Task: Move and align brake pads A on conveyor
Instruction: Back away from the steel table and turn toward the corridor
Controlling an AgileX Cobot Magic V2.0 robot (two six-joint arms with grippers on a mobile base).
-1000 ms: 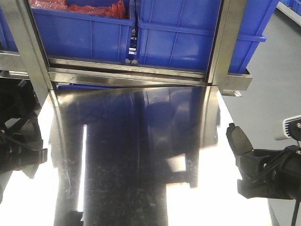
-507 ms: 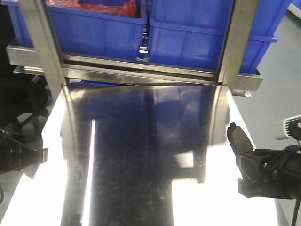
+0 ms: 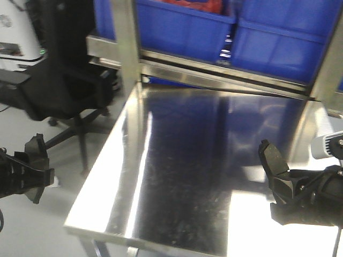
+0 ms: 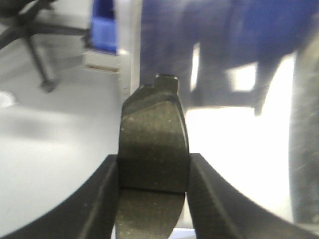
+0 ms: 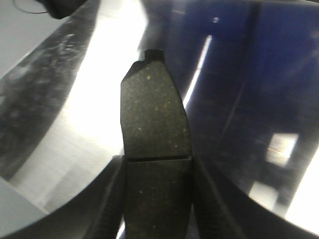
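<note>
While a black office chair [image 3: 64, 91] is standing on the floor at far left, the left claw [image 4: 152, 169] is hanging just off the left edge of the shiny steel table [image 3: 177, 176], out over the floor. It is clenching one brake pad A [image 4: 152, 134] across its narrow width, a finger pressing on each long side and the tabbed end sticking out ahead. The wrist view is soft here, so its centre groove is not showing clearly.

Further right, blue bins [image 3: 182, 27] are sitting on the steel rack behind the table. At the right side, the right claw [image 5: 157, 174] is hovering over the table and grasping a second brake pad A [image 5: 154, 114] the same way, with the groove lying just ahead of the fingers and the speckled friction face turned to the camera.

The conveyor is not appearing in any view, and neither are the other pads.

Judging by their look, these pads are behaving as stiff, dense little slabs. The rough face is probably giving the fingers good bite, while the thin backing plate is likely slicker. Holding them mid-length across the width seems soundest. Dropping one onto steel is risking a chipped edge.
</note>
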